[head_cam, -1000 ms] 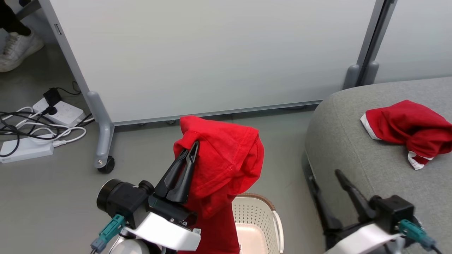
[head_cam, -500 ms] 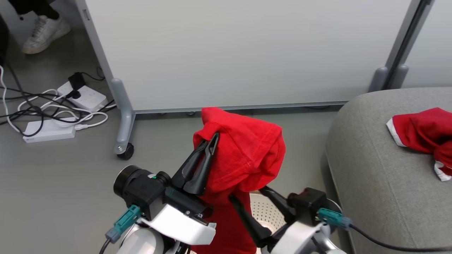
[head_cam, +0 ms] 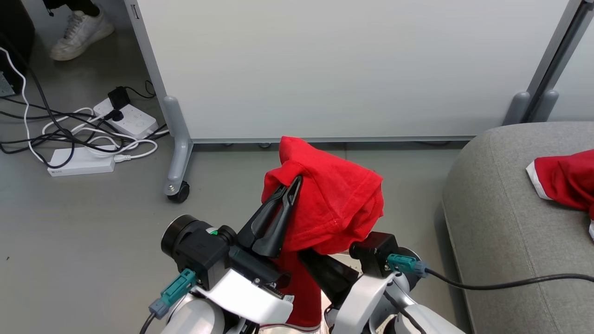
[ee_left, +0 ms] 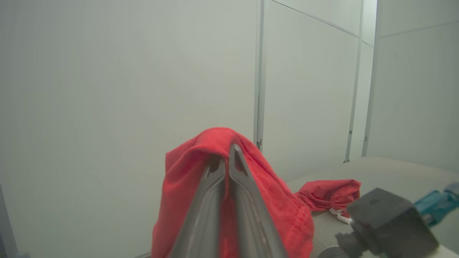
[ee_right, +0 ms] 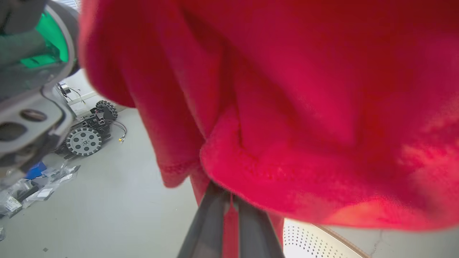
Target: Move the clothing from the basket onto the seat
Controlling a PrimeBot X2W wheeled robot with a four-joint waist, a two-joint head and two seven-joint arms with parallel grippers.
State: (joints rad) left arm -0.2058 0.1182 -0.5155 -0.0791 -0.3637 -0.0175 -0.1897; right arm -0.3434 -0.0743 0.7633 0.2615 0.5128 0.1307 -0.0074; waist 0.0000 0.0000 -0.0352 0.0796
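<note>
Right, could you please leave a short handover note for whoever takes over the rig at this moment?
Left tool: shut on the held garment, which is raised above the basket.
Right tool: looks shut on the same garment's hanging lower part.
Done: the other garment lies on the seat.
Left to do: carry the held garment over to the seat and release it there.

Red garment, pinched in left gripper
</note>
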